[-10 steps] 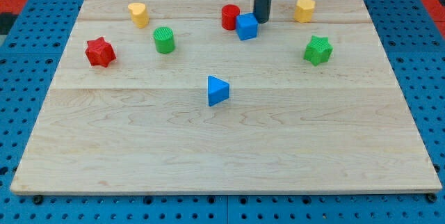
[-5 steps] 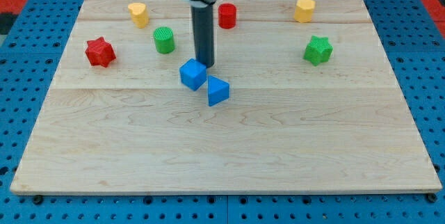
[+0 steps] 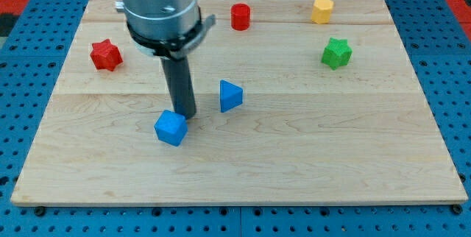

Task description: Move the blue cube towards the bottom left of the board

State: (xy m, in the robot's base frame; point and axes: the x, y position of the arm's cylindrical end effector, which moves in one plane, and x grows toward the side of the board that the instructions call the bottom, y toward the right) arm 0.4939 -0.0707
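One blue cube (image 3: 171, 127) sits left of the tabletop's (image 3: 309, 156) centre, my tip (image 3: 185, 115) touching its upper-right edge; no claw shows.

The arm's grey housing (image 3: 158, 5) ran off the top edge and blocked the far-left board (image 3: 221, 163) behind it. The board's near corners were both in view.
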